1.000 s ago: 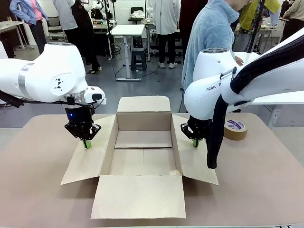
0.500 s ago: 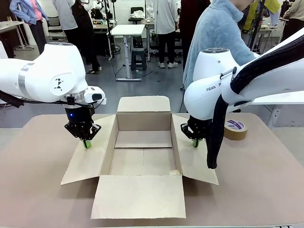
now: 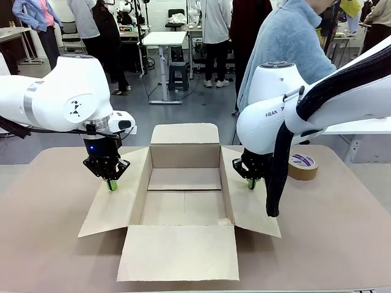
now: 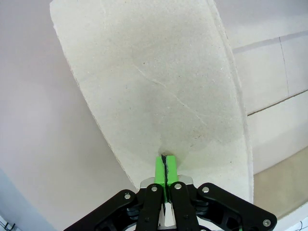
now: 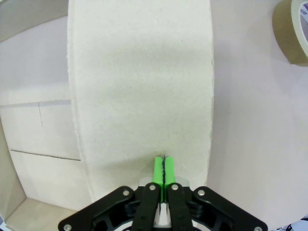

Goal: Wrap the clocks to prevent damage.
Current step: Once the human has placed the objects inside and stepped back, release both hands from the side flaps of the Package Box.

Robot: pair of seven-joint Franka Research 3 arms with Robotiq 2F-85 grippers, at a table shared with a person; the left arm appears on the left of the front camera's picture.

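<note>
The clocks are out of view. An open cardboard box (image 3: 183,183) stands in the middle of the table with its four flaps spread out and nothing inside. My left gripper (image 3: 111,184) is shut, its green tips pressing down on the box's left flap (image 4: 159,86). On the other side, my right gripper (image 3: 251,184) is shut too, its tips resting on the right flap (image 5: 139,82). Both wrist views show the green pads together against bare cardboard, my left gripper (image 4: 165,163) and my right gripper (image 5: 163,166) holding nothing.
A brown tape roll (image 3: 302,166) lies on the table right of the box, seen also in my right wrist view. A person in a light blue fleece (image 3: 287,43) stands at the far side, leaning right. The near flap (image 3: 180,251) reaches the table's front.
The person behind the table has shifted a little to the right. Both arms and the box have stayed still.
</note>
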